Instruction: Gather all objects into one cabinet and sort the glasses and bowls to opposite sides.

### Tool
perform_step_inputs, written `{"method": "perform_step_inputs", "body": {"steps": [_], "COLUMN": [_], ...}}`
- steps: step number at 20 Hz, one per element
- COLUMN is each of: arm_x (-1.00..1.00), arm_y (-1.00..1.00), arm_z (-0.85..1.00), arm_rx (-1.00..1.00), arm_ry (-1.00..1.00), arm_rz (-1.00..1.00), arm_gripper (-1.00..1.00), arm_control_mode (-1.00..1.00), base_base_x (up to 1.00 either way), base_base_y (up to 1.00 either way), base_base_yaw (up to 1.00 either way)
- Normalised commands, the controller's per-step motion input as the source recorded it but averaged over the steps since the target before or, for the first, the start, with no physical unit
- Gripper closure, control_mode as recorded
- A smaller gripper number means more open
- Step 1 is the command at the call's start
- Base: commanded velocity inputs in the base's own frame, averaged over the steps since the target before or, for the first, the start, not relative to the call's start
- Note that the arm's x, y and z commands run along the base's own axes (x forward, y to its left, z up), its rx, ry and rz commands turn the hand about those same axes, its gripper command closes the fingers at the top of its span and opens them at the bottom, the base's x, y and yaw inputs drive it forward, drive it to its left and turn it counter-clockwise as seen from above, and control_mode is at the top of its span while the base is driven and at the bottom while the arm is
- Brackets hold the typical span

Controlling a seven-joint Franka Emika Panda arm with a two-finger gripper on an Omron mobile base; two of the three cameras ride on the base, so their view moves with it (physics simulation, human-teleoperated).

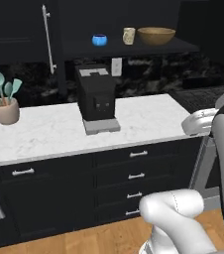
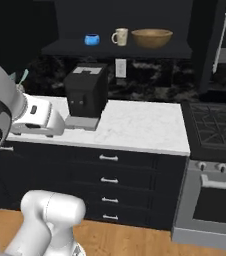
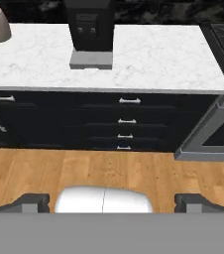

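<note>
Coffee machine (image 1: 97,98) blocks counter (image 1: 148,116) centre; right side seemingly free.

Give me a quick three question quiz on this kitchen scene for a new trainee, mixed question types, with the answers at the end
1. True or false: the blue bowl sits on the white counter.
2. On the cabinet shelf, which item stands between the two bowls? A) cream cup B) coffee machine C) utensil pot
3. Fill in: in the hand view the gripper has its fingers spread wide and holds ____.

Key: 1 false, it is on the shelf. 2 A, with the wooden bowl on its other side. 3 nothing.
</note>
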Motion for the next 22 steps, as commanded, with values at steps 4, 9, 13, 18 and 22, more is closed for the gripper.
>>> {"method": "perform_step_inputs", "body": {"steps": [4,9,13,18,22], "arm_x": [0.00,0.00,0.00,0.00,0.00], "arm_y": [0.00,0.00,0.00,0.00,0.00], "arm_z": [0.00,0.00,0.00,0.00,0.00], "arm_rx": [0.00,0.00,0.00,0.00,0.00], "arm_ry": [0.00,0.00,0.00,0.00,0.00], "arm_rz": [0.00,0.00,0.00,0.00,0.00], "arm_gripper": [-1.00,-1.00,-1.00,-1.00,-1.00], "arm_control_mode": [1.00,1.00,1.00,1.00,1.00], "base_base_x": [0.00,0.00,0.00,0.04,0.06], "base_base_y": [0.00,0.00,0.00,-0.01,-0.06], "base_base_yaw": [-0.75,-0.80,-0.71,-0.65,-0.61]}}
